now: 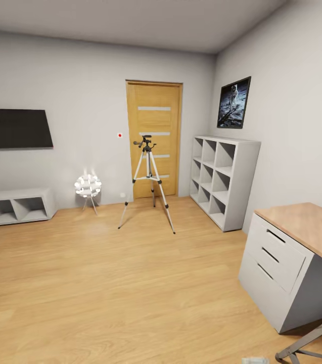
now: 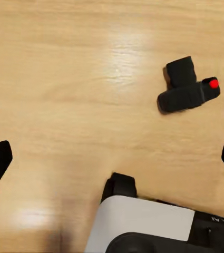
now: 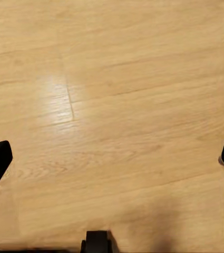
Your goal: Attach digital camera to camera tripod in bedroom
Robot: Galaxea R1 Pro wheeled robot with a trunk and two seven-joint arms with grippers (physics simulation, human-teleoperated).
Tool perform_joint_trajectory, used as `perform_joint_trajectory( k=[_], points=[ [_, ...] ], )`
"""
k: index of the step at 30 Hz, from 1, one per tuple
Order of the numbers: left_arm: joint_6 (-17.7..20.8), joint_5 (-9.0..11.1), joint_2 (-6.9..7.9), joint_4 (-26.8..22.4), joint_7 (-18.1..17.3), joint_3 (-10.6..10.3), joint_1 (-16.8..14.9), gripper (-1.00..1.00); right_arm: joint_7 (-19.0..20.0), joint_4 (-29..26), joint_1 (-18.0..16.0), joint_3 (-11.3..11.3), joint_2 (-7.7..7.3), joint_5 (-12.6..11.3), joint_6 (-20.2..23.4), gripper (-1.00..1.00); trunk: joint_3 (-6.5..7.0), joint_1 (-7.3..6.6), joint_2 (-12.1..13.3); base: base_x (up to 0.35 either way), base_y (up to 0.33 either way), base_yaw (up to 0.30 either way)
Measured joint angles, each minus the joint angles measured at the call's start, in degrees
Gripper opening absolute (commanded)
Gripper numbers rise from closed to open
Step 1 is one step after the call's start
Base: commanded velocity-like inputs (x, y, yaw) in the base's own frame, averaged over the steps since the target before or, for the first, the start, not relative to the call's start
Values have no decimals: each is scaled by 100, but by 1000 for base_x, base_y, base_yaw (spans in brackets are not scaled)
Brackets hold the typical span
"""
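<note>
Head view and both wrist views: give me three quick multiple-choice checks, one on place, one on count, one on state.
1. The camera tripod stands in front of:
A. the wooden door
B. the cube shelf
C. the wall TV

2. Drawer fronts showing on the desk unit:
A. one
B. three
C. five

3. The digital camera is:
A. mounted
B. gripped
C. lying loose on the floor

Answers: 1 A, the door is right behind it. 2 B, three handle slots show. 3 C, it rests on planks, clear of the left end effector fingers.
</note>
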Motion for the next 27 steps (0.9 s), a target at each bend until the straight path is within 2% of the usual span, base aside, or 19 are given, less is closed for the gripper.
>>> perform_joint_trajectory(
  k=[2,3,4,5,6,8,9,10,12,16,20,23,27],
  points=[
    [427,4,24,-347,5,0,-279,100,3,-348,-263,-11,7,-47,453,100,0,0,0,0,0,0],
    [777,12,21,-581,8,2,-596,100,5,-547,-568,-19,16,-122,819,100,0,0,1,0,0,0],
    [1388,57,-153,-700,13,1,-1292,100,5,-632,-1283,-25,50,-387,1346,100,-3,0,0,0,0,0],
    [1477,55,-233,-645,16,-1,-2194,100,4,-601,-1830,-23,55,-441,1401,100,1,0,1,0,0,0],
    [1538,49,-313,-571,22,-1,-2557,100,3,-553,-1805,-25,60,-487,1428,100,-1,0,0,0,0,0],
    [1620,43,-492,-415,44,-1,-2878,100,5,-453,-1990,-27,62,-574,1445,100,0,0,0,0,0,0],
    [1669,50,-675,-305,76,0,-3235,100,13,-388,-2118,-32,50,-666,1413,100,-1,0,0,0,0,0],
    [1687,31,-777,-270,96,1,-3408,100,18,-383,-2168,-34,47,-712,1380,100,-1,0,0,0,0,0],
    [1724,21,-1163,-219,168,-11,-3780,100,12,-746,-2317,-21,49,-828,1332,100,0,0,-1,0,0,0],
    [1772,-50,-1473,-234,231,-47,-3940,100,-5,-1260,-2373,-40,43,-886,1350,100,-2,0,0,0,0,0],
    [1832,-54,-1682,-301,264,-89,-4003,100,4,-1363,-2388,-55,7,-934,1422,100,-2,0,0,0,0,0],
    [1834,-31,-1784,-215,263,-102,-4024,100,18,-1315,-2393,-68,-9,-955,1483,100,-2,0,0,0,0,0],
    [1829,-23,-1845,7,258,-108,-4037,100,31,-1303,-2396,-81,-18,-955,1532,100,-2,0,0,0,0,0]
  ],
)
